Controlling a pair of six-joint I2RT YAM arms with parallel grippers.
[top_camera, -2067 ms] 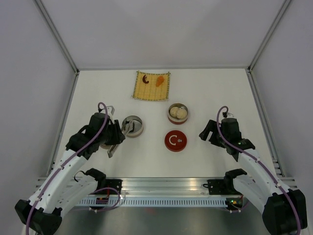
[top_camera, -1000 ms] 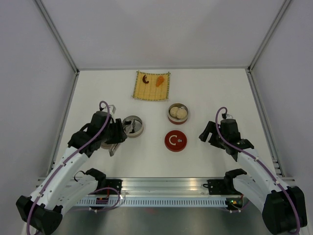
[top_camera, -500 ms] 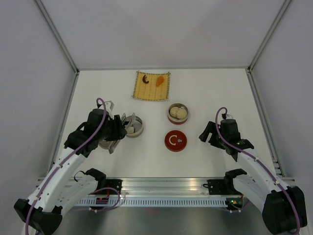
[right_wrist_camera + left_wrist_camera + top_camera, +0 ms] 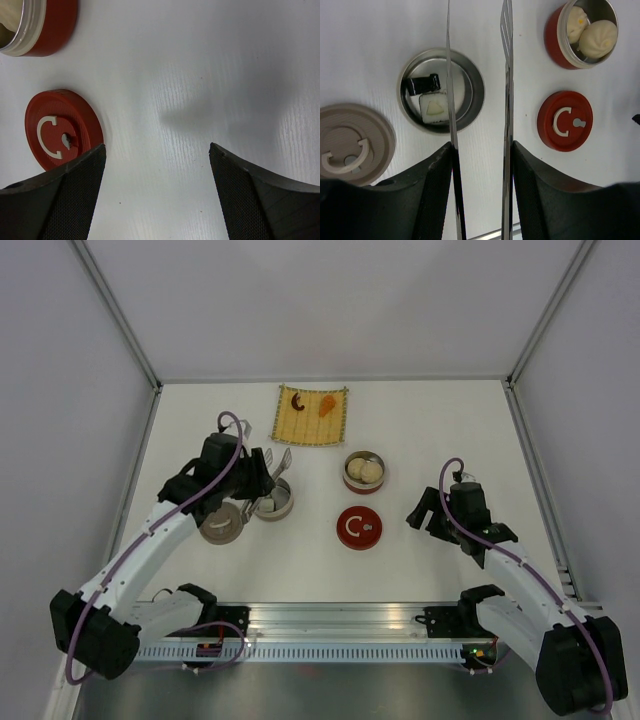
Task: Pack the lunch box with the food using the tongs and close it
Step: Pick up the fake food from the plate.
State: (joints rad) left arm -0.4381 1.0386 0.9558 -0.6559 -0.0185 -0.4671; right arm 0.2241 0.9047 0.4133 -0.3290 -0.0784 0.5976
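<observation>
Tongs (image 4: 507, 90) are in my left claw (image 4: 481, 150), clenched on their two arms near the joined end. The tips stand apart with nothing between them.

Going left to right across the table, the beige lid (image 4: 221, 525) lies flat just beside the silver tin (image 4: 272, 503). That tin holds a black-wrapped roll (image 4: 422, 84) and a white roll (image 4: 434, 106), touching each other, with bare floor next to them. From above, the tong tips poke out past the tin toward the bamboo mat (image 4: 312, 416) at the far side. That's where the rest of the food is: a dark red-brown piece (image 4: 298, 401) and an orange piece (image 4: 326, 404), side by side but apart. Right of that is the red tin (image 4: 363, 471) with buns (image 4: 597, 37) in it, and its red lid (image 4: 359, 528) sits off, nearer to me. My right claw (image 4: 157, 147) is spread wide, holding nothing, hovering just right of that lid.

So I figure the job in hand is fetching the mat pieces. My plan:
- Keep the grip light enough that the tips stay apart until one piece sits squarely between them.
- Come in low so both tips meet the mat.
- Squeeze slowly, since small toy pieces look like they'd squirt out sideways.
- Take the nearer-left dark one first so I don't knock it while reaching for the orange one.
</observation>
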